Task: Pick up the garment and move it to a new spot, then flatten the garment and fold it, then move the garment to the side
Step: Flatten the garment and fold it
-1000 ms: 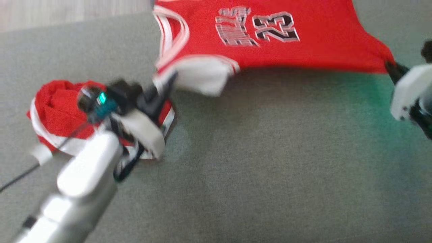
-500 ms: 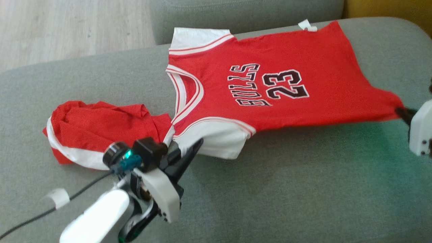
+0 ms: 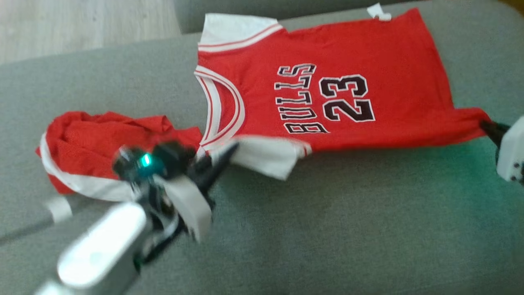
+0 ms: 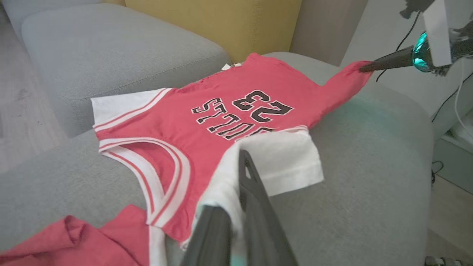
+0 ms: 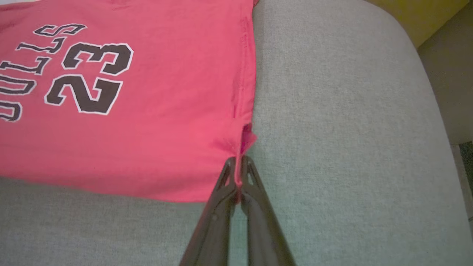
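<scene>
Jersey [image 3: 327, 82]: front up across the sofa seat [image 3: 327, 229], reaching its far edge
Left gripper [image 3: 228, 151]: fingers clamped on the white sleeve [image 4: 292, 162]
Right gripper [image 5: 239, 162]: pinched tight on the hem corner
Why: a two-corner hold to stretch it flat, I reckon
Right wrist view: hem bunched between the fingertips
Head view: crumpled red cloth [image 3: 94, 139] by the seat's left edge

Head above; likely opposed wrists sharing jersey [image 3: 360, 53]
</scene>
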Robot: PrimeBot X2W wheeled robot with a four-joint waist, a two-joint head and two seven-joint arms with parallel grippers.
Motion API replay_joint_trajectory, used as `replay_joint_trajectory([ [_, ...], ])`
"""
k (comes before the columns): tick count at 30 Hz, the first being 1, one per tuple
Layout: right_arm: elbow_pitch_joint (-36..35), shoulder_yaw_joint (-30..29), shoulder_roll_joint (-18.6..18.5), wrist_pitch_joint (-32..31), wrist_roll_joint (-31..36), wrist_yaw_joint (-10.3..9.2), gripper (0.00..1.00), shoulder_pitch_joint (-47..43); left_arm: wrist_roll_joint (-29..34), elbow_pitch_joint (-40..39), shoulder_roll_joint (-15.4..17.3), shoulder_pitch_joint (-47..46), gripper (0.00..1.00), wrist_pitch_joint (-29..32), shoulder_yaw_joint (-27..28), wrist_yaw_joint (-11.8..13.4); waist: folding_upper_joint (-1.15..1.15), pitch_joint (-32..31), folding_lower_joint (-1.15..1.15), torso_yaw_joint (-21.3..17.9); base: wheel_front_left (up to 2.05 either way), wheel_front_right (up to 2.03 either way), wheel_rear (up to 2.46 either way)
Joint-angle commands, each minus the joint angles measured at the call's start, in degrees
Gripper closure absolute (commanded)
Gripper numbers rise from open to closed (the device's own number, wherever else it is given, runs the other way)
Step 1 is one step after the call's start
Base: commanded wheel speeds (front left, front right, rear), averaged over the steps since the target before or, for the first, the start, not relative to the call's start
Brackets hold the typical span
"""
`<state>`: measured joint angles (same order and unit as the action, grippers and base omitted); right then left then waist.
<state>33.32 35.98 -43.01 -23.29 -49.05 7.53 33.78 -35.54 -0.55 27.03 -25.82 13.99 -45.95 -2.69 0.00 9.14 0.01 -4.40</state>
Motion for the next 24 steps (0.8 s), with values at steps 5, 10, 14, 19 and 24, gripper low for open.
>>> replay_joint_trajectory([
  [5,0.3,-3.6,1.6,-0.4,2.9,-0.04,1.0,5.7,-5.1,3.6,1.2,-12.5,1.0,5.5,5.5,-2.2,0.0,5.5,-0.01,-0.1,0.0,0.0,0.0],
  [10,3.4,-6.0,4.6,-0.8,6.7,-0.04,1.0,11.2,-5.2,9.9,1.1,-22.3,1.0,10.3,3.4,-4.1,0.0,9.6,-0.01,0.2,0.0,0.0,0.0],
  [14,5.0,-6.5,5.9,-0.4,8.5,-0.04,1.0,13.6,-4.9,12.2,1.1,-25.7,1.0,11.3,1.8,-4.5,0.0,11.1,-0.01,0.5,0.0,0.0,0.0],
  [19,7.0,-6.2,7.4,0.9,11.0,-0.04,1.0,15.9,-4.8,15.4,0.2,-29.1,1.0,9.9,-0.6,-4.7,0.0,12.7,-0.01,1.1,0.0,0.0,0.0],
  [24,10.2,-7.3,8.4,5.0,14.2,-0.04,0.0,17.9,-3.8,18.8,-1.3,-31.4,0.0,6.5,-2.2,-4.8,0.0,13.6,-0.01,1.6,0.0,0.0,0.0],
])
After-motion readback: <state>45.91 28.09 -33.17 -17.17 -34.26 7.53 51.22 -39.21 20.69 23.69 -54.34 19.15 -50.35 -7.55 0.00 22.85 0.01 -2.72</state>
